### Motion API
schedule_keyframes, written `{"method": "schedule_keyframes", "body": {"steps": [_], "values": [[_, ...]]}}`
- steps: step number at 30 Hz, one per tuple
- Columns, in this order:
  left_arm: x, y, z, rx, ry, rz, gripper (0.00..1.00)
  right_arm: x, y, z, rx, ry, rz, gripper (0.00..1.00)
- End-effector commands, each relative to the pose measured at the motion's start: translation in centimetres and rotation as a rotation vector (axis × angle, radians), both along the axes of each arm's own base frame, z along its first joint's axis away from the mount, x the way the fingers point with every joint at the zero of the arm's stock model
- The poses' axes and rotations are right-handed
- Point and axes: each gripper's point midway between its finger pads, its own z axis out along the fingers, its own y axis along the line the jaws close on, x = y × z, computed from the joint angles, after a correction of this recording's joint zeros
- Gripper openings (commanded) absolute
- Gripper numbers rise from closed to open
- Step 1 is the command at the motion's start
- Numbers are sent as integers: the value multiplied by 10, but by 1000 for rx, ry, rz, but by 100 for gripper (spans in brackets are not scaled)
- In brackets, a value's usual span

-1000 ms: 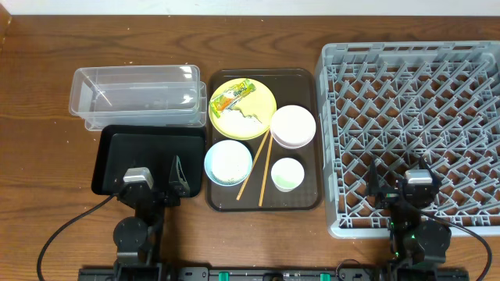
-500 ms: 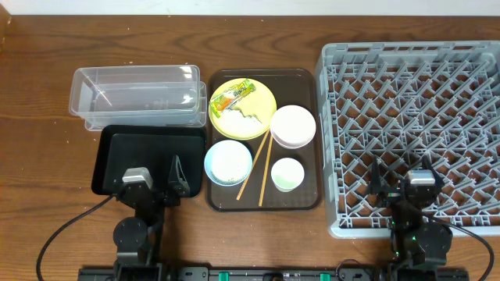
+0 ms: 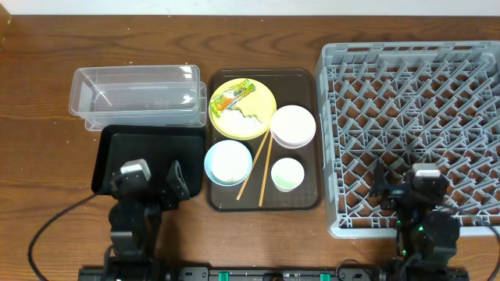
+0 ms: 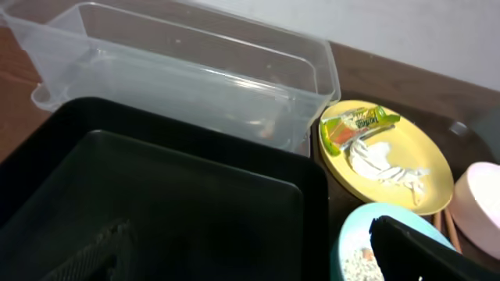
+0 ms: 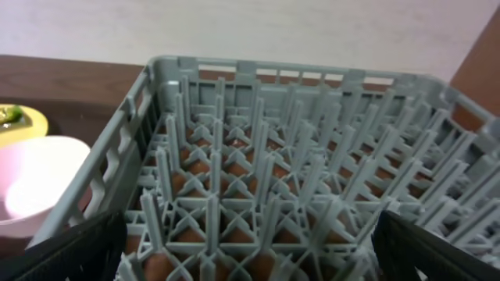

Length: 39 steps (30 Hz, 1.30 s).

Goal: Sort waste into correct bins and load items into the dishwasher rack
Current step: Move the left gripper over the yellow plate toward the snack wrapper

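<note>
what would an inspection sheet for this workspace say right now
surface: wooden table, brown tray in the middle
job's things: tub and black tray left; rack right; on the brown tray, plate with wrapper and scrap, white bowl, blue bowl holding rice bits, cup, chopsticks
clutter: nothing seen
grippers: left gripper open over the black tray; right gripper open over the rack; both empty
cables: black cable by the left arm
surroundings: pale wall behind

Dark brown wood-grain table (image 3: 39,47); plain pale wall (image 5: 234,31) behind far edge; soft even light.
</note>
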Motion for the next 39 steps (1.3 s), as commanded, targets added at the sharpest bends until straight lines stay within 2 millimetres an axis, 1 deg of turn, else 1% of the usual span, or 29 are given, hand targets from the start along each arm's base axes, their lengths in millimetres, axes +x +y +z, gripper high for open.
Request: {"method": "schedule_keyframes", "body": {"steps": [1, 4, 8, 11, 13, 16, 20, 23, 25, 27, 29, 31, 34, 36, 39], "values": [[4, 1, 14, -9, 55, 10, 98, 6, -7, 20, 13, 36, -37, 99], [6, -3, 16, -16, 149, -7, 98, 13, -7, 23, 17, 122, -38, 99], [13, -14, 20, -49, 299, -61, 98, 26, -7, 20, 29, 298, -31, 99], [18, -23, 24, -81, 425, -100, 98, 35, -1, 19, 51, 425, 2, 99], [19, -26, 27, -97, 491, -114, 98, 42, 3, 20, 65, 472, 23, 99], [16, -26, 28, -96, 608, -108, 98, 51, 5, 20, 81, 539, 39, 99], [19, -29, 26, -114, 661, -120, 98, 57, 11, 18, 102, 571, 71, 99], [25, -32, 29, -123, 638, -134, 98, 59, 13, 22, 105, 554, 80, 99], [35, -40, 36, -149, 586, -172, 98, 61, 16, 25, 113, 537, 99, 99], [48, -47, 48, -170, 513, -213, 97, 63, 16, 28, 113, 524, 103, 99], [65, -51, 60, -148, 429, -243, 93, 63, 16, 28, 112, 521, 102, 99], [82, -57, 71, -123, 352, -274, 93, 63, 16, 28, 113, 522, 103, 99], [106, -69, 81, -107, 262, -310, 92, 63, 16, 28, 113, 521, 102, 99], [121, -77, 82, -85, 228, -317, 92, 63, 16, 28, 113, 522, 102, 99], [140, -89, 70, -33, 219, -326, 92, 63, 16, 28, 114, 522, 102, 99]]}}
